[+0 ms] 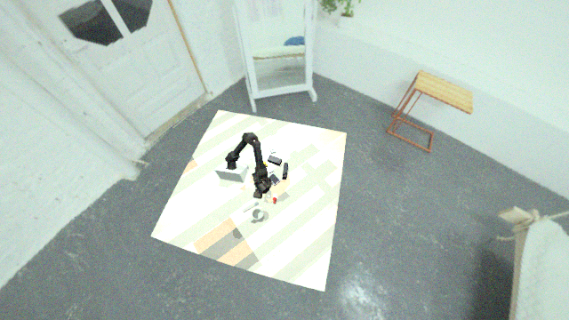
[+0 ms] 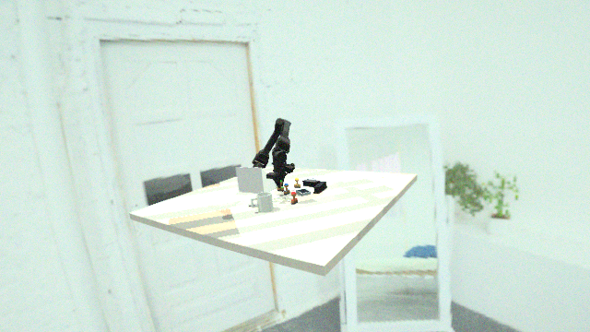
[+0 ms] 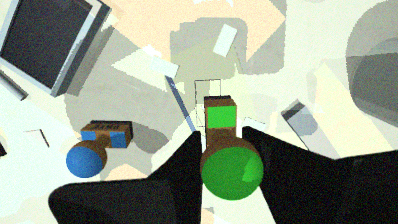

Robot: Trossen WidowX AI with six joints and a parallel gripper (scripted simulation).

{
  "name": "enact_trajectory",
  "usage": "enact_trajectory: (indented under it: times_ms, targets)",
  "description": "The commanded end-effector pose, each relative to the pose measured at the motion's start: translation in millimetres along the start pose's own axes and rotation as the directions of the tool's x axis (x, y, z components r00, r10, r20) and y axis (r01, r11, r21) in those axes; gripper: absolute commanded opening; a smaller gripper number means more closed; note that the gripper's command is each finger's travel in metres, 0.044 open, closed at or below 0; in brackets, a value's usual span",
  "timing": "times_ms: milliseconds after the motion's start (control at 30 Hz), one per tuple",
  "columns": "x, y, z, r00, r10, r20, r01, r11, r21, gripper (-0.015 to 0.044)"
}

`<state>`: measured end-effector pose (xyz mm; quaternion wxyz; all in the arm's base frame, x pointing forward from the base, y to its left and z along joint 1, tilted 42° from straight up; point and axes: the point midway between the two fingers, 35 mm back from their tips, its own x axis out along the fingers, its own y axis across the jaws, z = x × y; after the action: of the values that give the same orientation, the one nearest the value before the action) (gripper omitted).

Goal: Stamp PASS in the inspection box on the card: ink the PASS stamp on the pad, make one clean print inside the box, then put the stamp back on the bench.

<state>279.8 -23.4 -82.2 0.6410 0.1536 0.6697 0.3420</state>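
Observation:
My gripper (image 3: 221, 135) (image 2: 280, 183) is shut on the green-knobbed stamp (image 3: 232, 172). The stamp hangs upright, its block with a green patch pointing down; no lettering on it is readable. The thin dark outline of the inspection box (image 3: 195, 102) lies just beyond the block, which covers its lower right part. The card's edges are hard to make out. The ink pad (image 3: 42, 42) (image 1: 274, 179) (image 2: 302, 192), dark in a grey tray, is at the upper left of the wrist view. The gap under the stamp is hard to judge.
A blue-knobbed stamp (image 3: 85, 160) stands left of the gripper. A red stamp (image 1: 275, 200) (image 2: 294, 198), a yellow stamp (image 2: 297, 183), a grey mug (image 1: 258, 215) (image 2: 265, 203) and black blocks (image 1: 275, 160) (image 1: 285, 171) stand around. A grey panel (image 2: 250, 180) is near the arm's base.

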Motion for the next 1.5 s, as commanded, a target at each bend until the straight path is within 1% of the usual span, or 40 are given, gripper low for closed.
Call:
enact_trajectory:
  times_ms: [0, 1467]
  targets:
    - [4.3, 1.1, -0.6, 1.000, 0.006, 0.001, -0.006, 1.000, 0.006, 0.0000]
    - [33.6, 2.1, -1.5, 1.000, 0.007, 0.007, -0.007, 1.000, 0.006, 0.0000]
